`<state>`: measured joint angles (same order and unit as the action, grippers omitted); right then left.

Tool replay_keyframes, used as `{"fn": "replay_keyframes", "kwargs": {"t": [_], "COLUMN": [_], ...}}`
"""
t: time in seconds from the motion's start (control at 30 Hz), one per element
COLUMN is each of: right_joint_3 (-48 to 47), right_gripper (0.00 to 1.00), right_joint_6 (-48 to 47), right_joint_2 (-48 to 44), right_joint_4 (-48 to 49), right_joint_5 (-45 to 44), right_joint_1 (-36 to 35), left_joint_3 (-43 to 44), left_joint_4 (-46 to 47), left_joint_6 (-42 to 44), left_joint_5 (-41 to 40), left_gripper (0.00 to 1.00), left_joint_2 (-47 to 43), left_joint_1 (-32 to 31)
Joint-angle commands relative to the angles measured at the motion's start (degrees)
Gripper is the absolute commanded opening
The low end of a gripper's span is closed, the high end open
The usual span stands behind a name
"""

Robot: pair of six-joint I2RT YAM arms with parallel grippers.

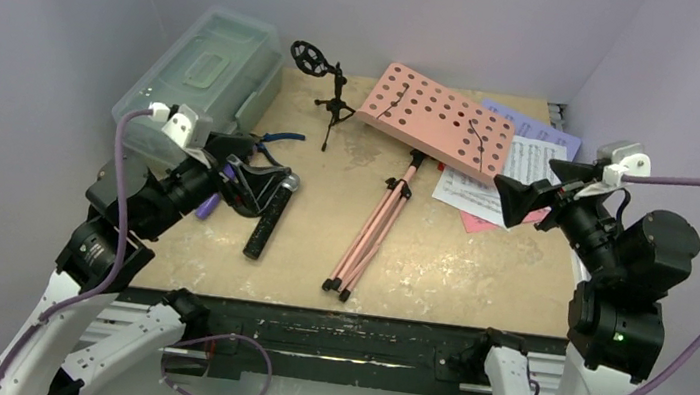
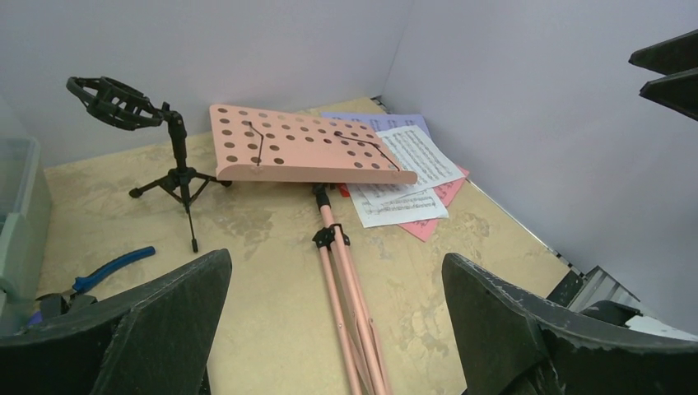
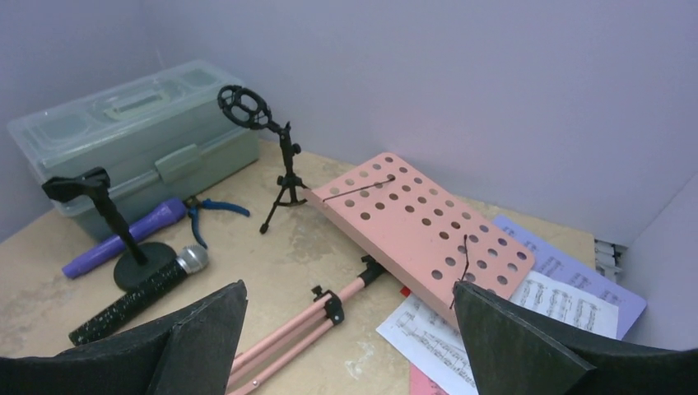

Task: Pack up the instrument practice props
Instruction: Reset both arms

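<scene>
The pink perforated music rack (image 1: 436,117) lies flat mid-table, its folded tripod legs (image 1: 373,226) pointing toward me. White (image 1: 500,171), lilac (image 1: 536,125) and red (image 1: 479,221) sheet-music pages lie under its right end. A black mic tripod (image 1: 329,89) with a ring mount stands at the back. The black-silver microphone (image 1: 271,213) and a round-base mic stand (image 3: 115,230) sit at left, with the purple microphone (image 3: 127,239) beside them. My left gripper (image 1: 234,163) hovers open and empty over them. My right gripper (image 1: 528,194) is open and empty above the pages.
The clear greenish plastic case (image 1: 202,74) sits closed at the back left. Blue-handled pliers (image 1: 278,138) lie in front of it. Purple walls enclose the table at the back and both sides. The rack legs (image 2: 350,304) run between my left fingers' view.
</scene>
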<state>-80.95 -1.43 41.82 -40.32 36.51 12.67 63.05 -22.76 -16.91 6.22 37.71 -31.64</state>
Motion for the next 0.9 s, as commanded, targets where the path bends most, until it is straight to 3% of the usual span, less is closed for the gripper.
{"fn": "replay_keyframes", "kwargs": {"t": [0.0,0.87], "right_joint_3": [-3.0,-0.2], "right_gripper": [0.99,0.99], "right_joint_6": [6.1,5.0], "right_joint_2": [-1.8,-8.3], "right_joint_4": [1.2,4.3], "right_joint_5": [-7.3,-16.1], "right_joint_1": [0.2,0.2], "left_joint_3": [3.6,1.8], "left_joint_4": [-1.8,0.0], "left_joint_6": [-0.2,-5.7], "left_joint_5": [-1.5,0.4], "left_gripper": [1.0,1.0], "left_joint_2": [-0.9,-2.7], "left_joint_1": [0.1,0.0]}}
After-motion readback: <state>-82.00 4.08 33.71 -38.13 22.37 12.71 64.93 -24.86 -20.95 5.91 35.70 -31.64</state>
